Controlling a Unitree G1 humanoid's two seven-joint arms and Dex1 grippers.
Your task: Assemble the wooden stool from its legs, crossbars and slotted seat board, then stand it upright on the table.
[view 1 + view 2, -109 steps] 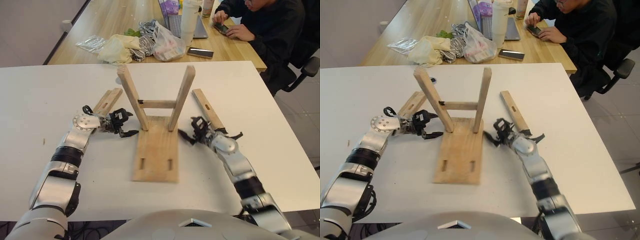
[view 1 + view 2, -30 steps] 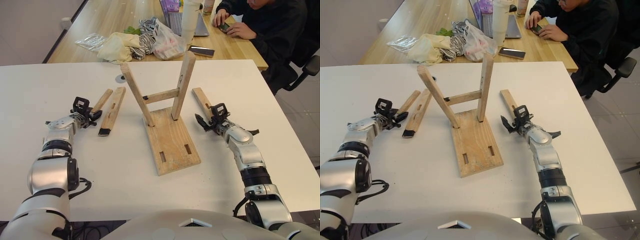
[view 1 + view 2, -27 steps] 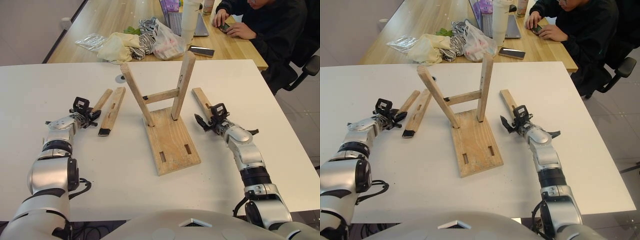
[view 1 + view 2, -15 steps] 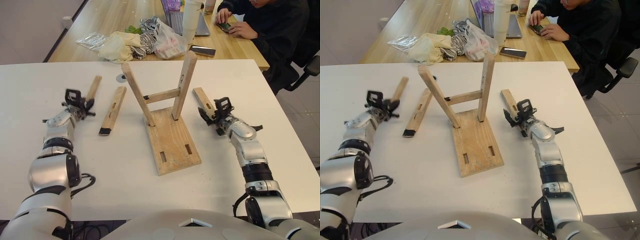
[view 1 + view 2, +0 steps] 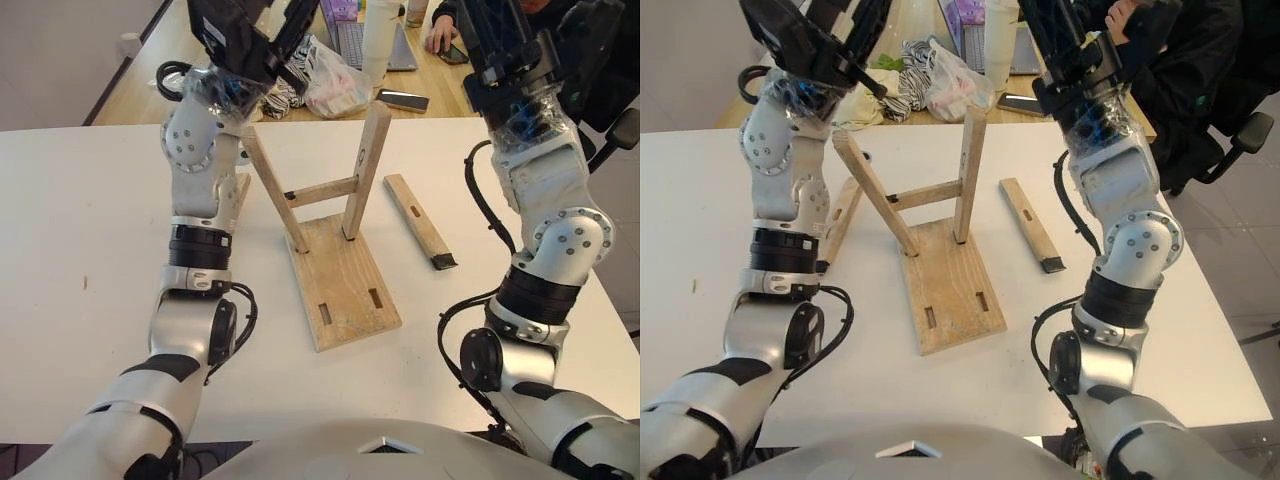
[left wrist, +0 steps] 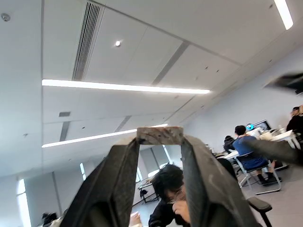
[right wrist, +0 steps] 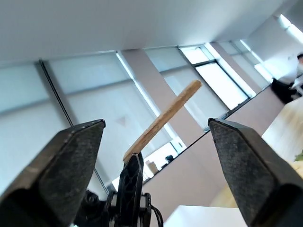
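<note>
The slotted seat board (image 5: 345,290) lies flat on the white table, with two legs (image 5: 272,195) and a crossbar (image 5: 322,190) standing in its far end. Both arms are raised high above the table. My left gripper (image 6: 159,142) is shut on the end of a thin wooden crossbar (image 6: 159,135), which also shows as a slanted crossbar (image 7: 163,118) in the right wrist view. My right gripper (image 7: 156,125) is open with nothing between its fingers. One loose leg (image 5: 420,220) lies right of the board. Another loose leg (image 5: 840,215) lies left of it, partly behind my left arm.
Behind the white table stands a wooden desk (image 5: 180,70) with plastic bags (image 5: 330,85), a phone (image 5: 402,100), a tall cup and a laptop. The white table's right edge (image 5: 590,290) is close to my right arm.
Both arms have swung up from the table top to high above it. The left gripper carried the thin crossbar up with it. The right gripper rose away from the loose leg, which stayed down.
</note>
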